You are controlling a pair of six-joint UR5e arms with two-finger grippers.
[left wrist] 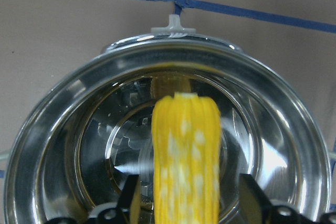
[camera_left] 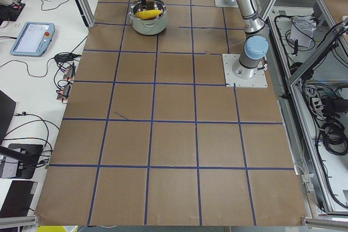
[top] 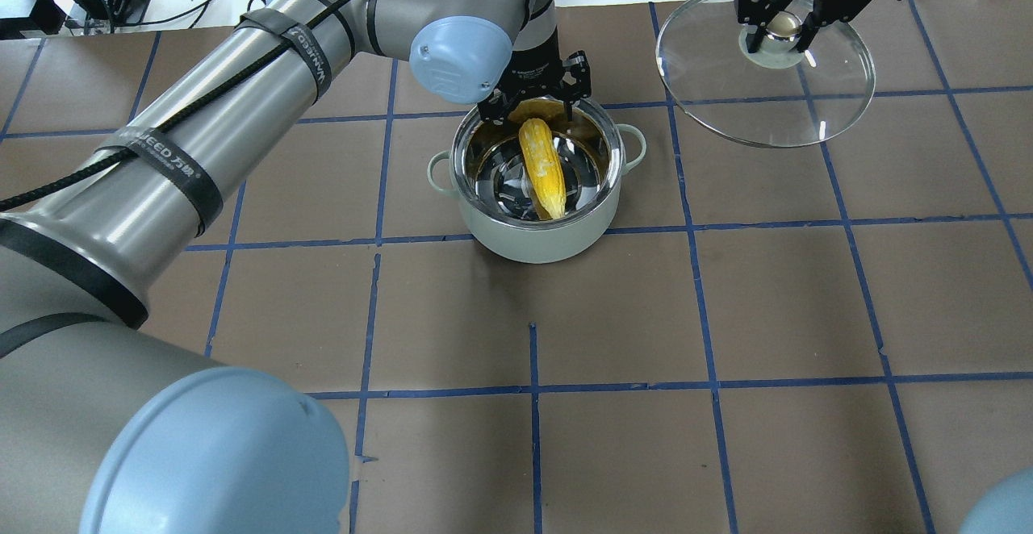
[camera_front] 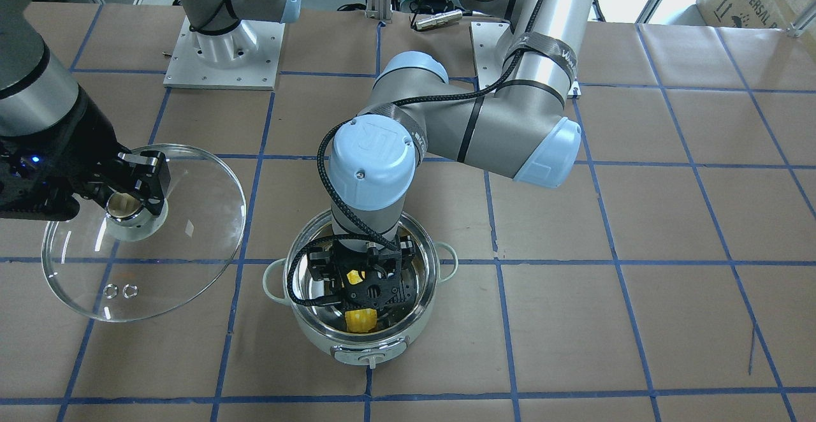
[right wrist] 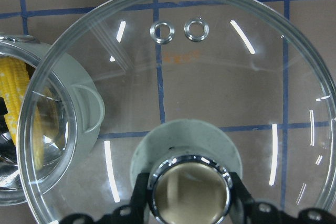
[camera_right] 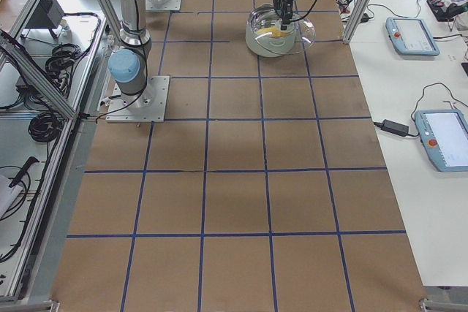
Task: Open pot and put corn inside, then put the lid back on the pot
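Corn (top: 539,167) is lying slanted inside the pot (top: 533,239), blunt end leaning at the far wall, tapered tip resting on the steel floor. Left tool (top: 534,110) is hanging over that blunt end, released, jaws showing gaps either side of the cob. Right tool (top: 781,30) is clenching the knob (right wrist: 189,190), holding the lid (top: 767,110) tilted, its edge just beside the pot's right handle. Brown bench (top: 726,316) is carrying a blue tape grid.

Overhead and front views opposed, both on pot (top: 537,241) (wrist cameras close)
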